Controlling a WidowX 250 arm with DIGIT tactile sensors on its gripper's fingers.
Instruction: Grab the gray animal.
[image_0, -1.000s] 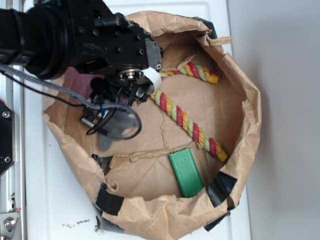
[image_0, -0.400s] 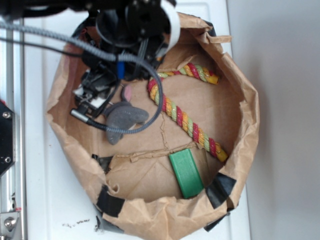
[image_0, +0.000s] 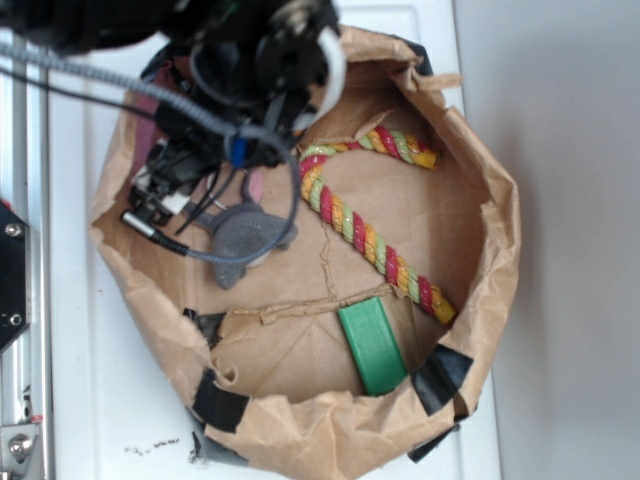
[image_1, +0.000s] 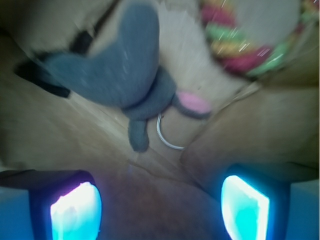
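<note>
Looking through the wrist camera, I see my gripper (image_1: 160, 205) with jaws spread wide and empty, the gray animal (image_1: 120, 75) lying apart ahead on the paper bag (image_0: 480, 300).

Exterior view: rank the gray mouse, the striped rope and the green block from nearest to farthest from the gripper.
Measured from the gripper, at the bag's upper left:
1. Gray mouse, just beside it on the bag floor.
2. Striped rope, running diagonally across the middle.
3. Green block, at the bag's lower rim.
</note>
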